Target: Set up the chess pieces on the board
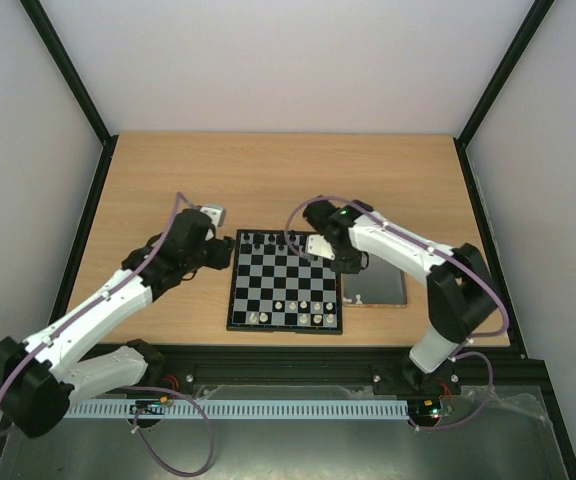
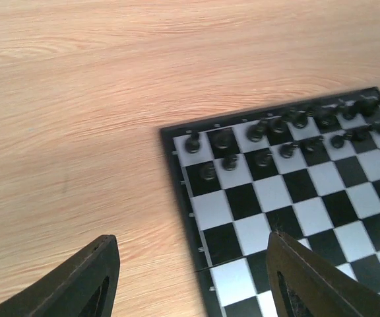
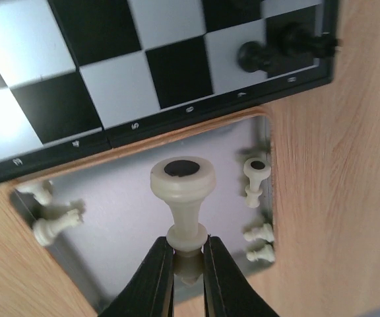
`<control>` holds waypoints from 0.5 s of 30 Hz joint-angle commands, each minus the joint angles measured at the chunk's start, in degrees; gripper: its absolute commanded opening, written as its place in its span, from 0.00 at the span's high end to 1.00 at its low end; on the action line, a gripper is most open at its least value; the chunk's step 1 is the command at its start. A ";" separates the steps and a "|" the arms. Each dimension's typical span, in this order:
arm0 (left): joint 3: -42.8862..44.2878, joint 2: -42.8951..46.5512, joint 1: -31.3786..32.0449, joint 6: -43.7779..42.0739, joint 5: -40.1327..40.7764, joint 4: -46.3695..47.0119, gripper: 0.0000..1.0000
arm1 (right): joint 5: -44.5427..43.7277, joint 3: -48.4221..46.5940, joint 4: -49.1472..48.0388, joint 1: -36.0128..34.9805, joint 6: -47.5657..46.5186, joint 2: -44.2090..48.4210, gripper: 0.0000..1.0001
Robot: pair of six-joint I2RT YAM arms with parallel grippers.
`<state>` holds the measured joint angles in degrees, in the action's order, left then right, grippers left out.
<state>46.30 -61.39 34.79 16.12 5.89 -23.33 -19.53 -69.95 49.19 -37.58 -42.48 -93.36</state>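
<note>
The board (image 1: 286, 285) lies mid-table, black figures along its far rows, several cream-white chess pieces (image 1: 308, 317) on its near rows. My right gripper (image 3: 188, 264) is shut on a cream-white chess piece (image 3: 183, 191), held by its head with its round base toward the camera, above the metal tray (image 3: 124, 218). In the top view the right gripper (image 1: 330, 258) hovers at the board's right edge. More cream pieces (image 3: 256, 178) lie on the tray. My left gripper (image 2: 193, 277) is open and empty over the board's left edge (image 2: 183, 191); in the top view it (image 1: 220, 250) sits by the board's far-left corner.
The shiny metal tray (image 1: 378, 287) lies right of the board. Black figures (image 2: 289, 129) fill the far rows. Bare wooden table (image 1: 268, 180) lies behind the board. Dark frame rails (image 1: 88, 230) border the table.
</note>
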 commanded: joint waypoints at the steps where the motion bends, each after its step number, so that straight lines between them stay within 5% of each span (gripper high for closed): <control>1: -3.92 4.73 -4.71 0.28 -1.43 1.77 0.35 | -17.83 -3.17 6.39 -4.61 -4.02 -5.33 0.93; 15: -3.83 5.38 -9.56 -0.39 0.70 2.22 0.35 | -34.46 -11.61 13.56 -16.84 -2.28 -20.87 0.93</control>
<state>42.94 -57.01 25.56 16.10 5.50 -22.17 -47.81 -78.63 55.02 -52.73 -45.43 -111.37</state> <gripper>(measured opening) 0.650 0.085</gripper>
